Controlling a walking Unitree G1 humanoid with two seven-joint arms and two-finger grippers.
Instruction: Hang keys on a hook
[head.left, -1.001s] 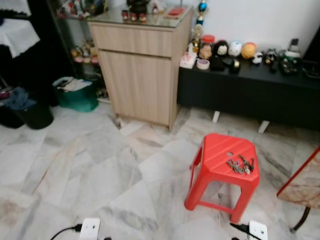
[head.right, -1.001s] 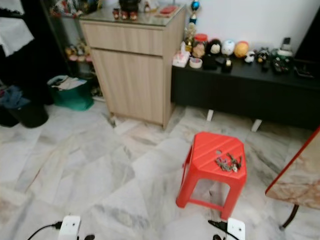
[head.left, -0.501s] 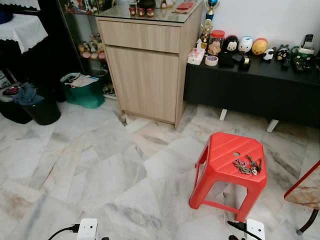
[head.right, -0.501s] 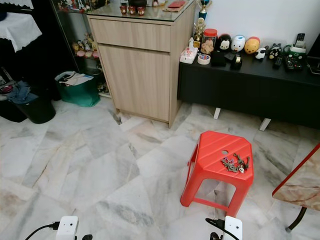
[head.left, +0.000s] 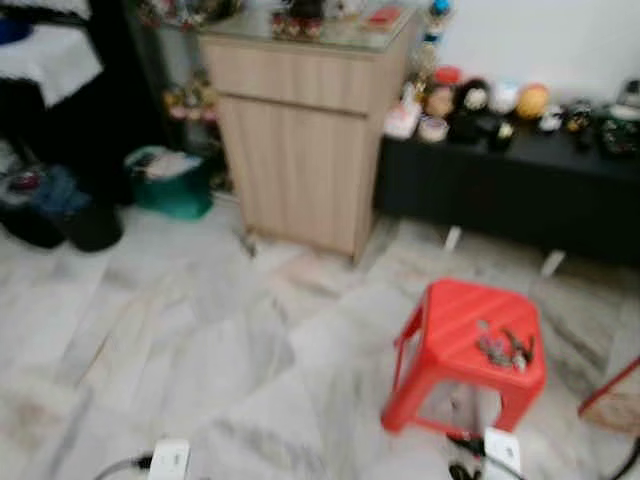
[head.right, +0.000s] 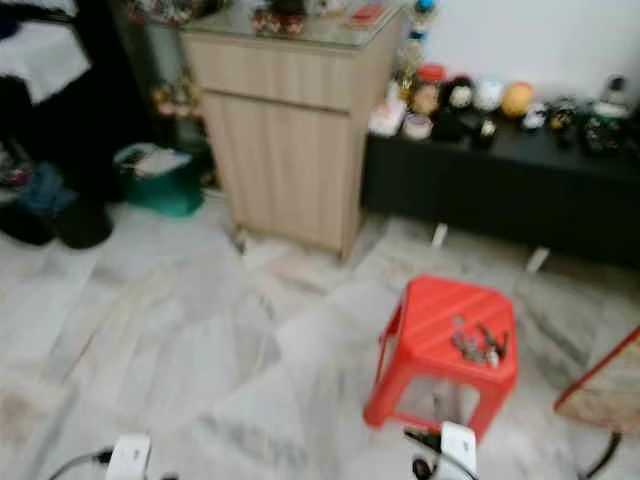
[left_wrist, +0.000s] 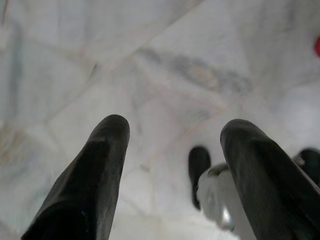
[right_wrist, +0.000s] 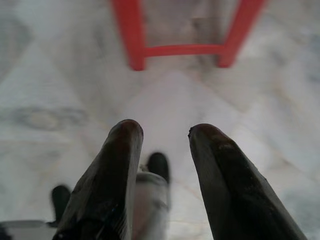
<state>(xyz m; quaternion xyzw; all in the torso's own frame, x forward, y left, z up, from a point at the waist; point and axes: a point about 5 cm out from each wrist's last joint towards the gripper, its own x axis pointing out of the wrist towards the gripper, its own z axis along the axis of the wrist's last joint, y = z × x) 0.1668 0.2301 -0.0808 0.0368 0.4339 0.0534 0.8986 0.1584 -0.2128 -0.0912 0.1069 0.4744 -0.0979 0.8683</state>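
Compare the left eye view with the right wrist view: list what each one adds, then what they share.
Left eye view: the keys lying on top of the red stool, the wooden cabinet and the black bench with ornaments. Right wrist view: the right claw, fingers apart, high over the marble floor, facing the stool's crossbar. Shared: the red stool and the marble floor.
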